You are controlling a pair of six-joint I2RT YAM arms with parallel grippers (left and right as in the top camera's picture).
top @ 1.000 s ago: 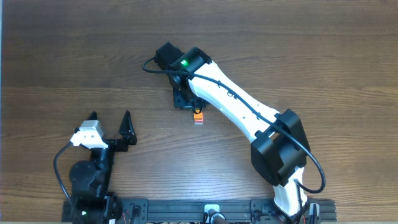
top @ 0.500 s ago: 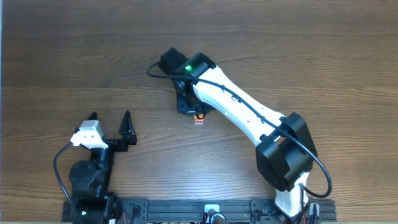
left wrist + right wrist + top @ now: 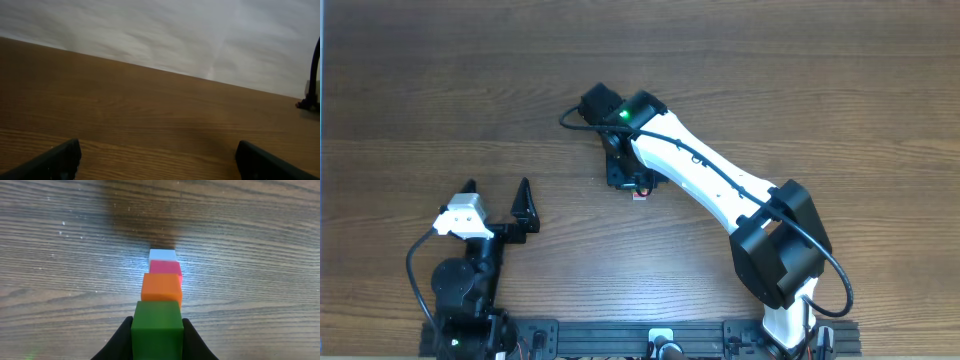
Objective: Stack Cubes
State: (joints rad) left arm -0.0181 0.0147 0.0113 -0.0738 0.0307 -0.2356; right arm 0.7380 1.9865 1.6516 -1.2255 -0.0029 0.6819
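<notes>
Green cube (image 3: 156,330) was clamped in your right gripper (image 3: 157,336), lined up over the orange cube (image 3: 161,287) topping the pink cube (image 3: 165,267) and white cube (image 3: 162,255) mid-table, so you looked to be placing, and next needed a square, gentle release.

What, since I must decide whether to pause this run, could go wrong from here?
1. The right gripper holds the green cube over the orange cube. If it is released off-centre, it may slide off. I cannot tell whether the two touch yet.
2. The orange cube tops a narrow column of a pink cube and a white cube. A hard press, or a finger brushing it on opening, could topple all three.
</notes>
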